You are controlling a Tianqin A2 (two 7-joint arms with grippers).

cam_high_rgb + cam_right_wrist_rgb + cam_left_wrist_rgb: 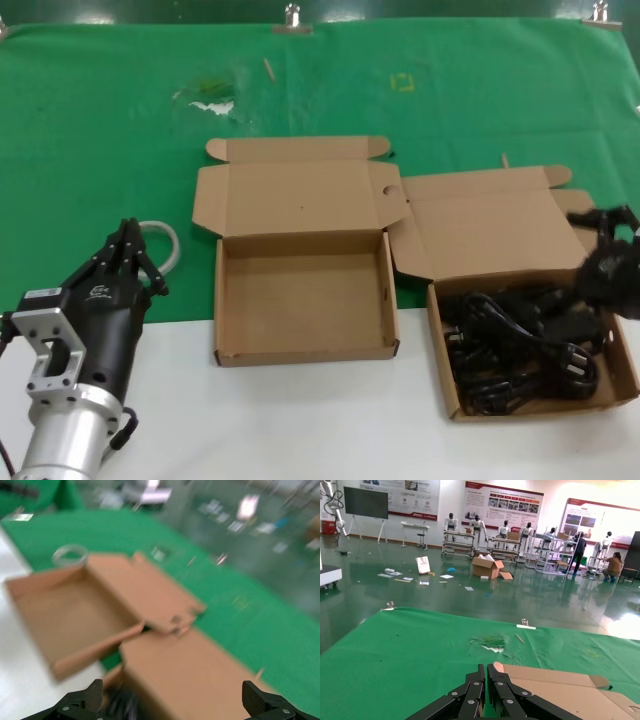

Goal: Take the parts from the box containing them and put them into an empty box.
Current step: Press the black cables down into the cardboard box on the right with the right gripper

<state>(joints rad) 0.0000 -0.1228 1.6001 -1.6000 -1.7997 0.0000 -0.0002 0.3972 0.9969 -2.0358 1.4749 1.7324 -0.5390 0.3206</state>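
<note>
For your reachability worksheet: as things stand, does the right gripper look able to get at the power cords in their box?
Probably yes. The right gripper hangs open over the far right edge of the box holding the power cords. Its lid is folded back, and nothing covers the cords.

Silver left arm (62, 420), black screw-studded jaws.

Empty box (305, 305): tray bare, open from above; its lid (300, 195) lies folded back flat on the far side. Box w/ parts (535, 345): cords (520, 345) fill most of the tray, little free floor. Right gripper (608, 262), jaws spread wide, sits over that box's far right corner. The two boxes' lid flaps nearly touch, no gap betw. them there. White surface (300, 420) in front is free. Left gripper (128, 250) well apart to the left.
</note>
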